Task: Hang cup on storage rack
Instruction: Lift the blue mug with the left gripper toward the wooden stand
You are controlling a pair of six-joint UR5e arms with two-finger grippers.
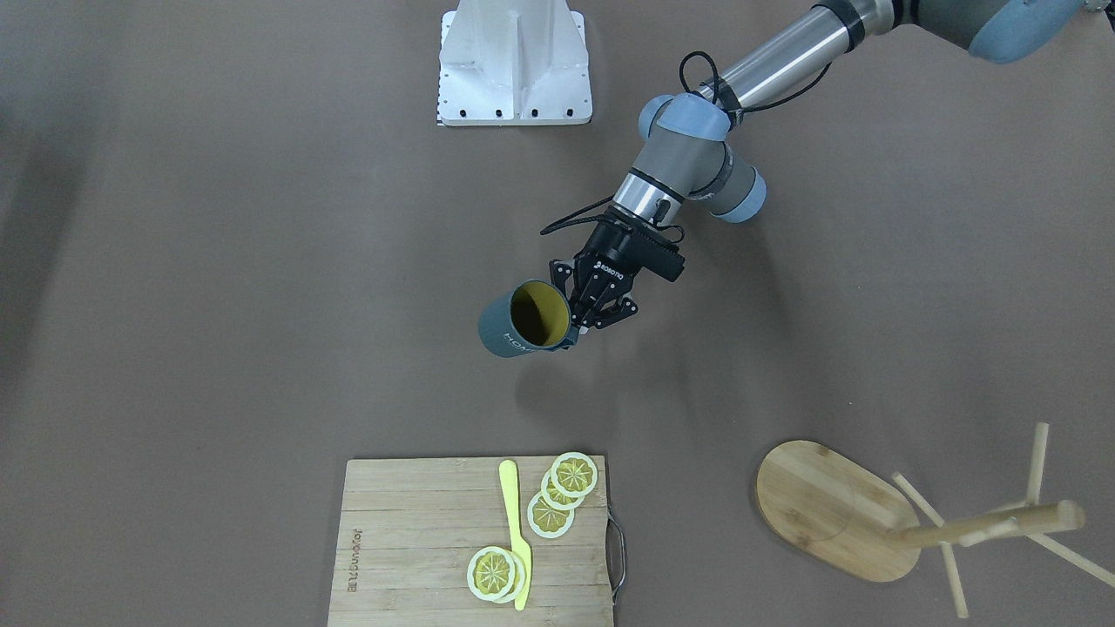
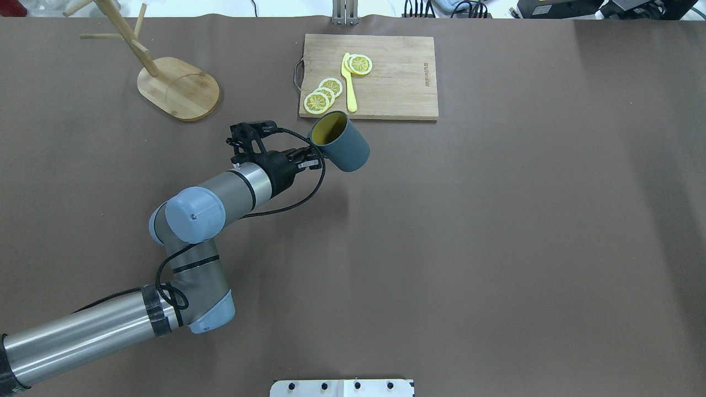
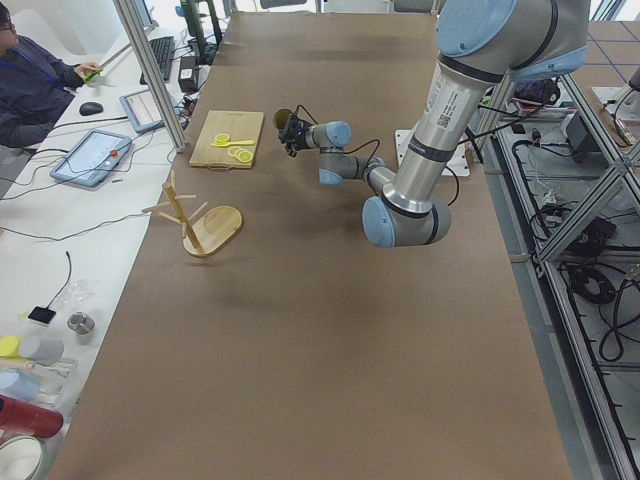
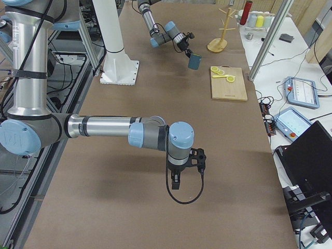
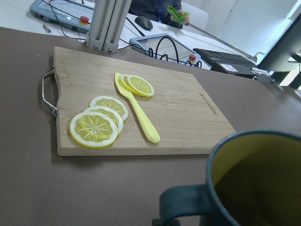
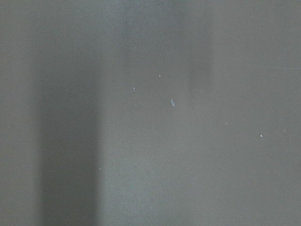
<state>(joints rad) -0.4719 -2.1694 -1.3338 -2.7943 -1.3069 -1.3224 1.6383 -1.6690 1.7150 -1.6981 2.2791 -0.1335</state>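
The brown table (image 2: 496,248) carries the board and the rack. The left arm (image 2: 220,193) reaches forward over it; the right arm is parked well apart from the work, so the left is much the nearer to the goal. The bamboo cutting board (image 2: 397,77), with lemon slices and a yellow knife on it, lies at the far edge. The storage rack (image 2: 177,88) stands upright on its oval base, off toward the robot's left of the board.

The cup (image 2: 342,144) is held off the table, just on the near side of the board. It is tilted, its long axis running from the open mouth, which faces toward the rack side, down to the closed bottom, which points away. The left gripper (image 2: 309,160) pinches the cup at its handle side, so the handle (image 5: 183,205) sits between the jaws and the mug body. The right gripper (image 4: 189,166) is spread.

We judge that the coming move is a carry leftward and away from the base, ending with the handle loop over one thin angled peg (image 2: 140,49).
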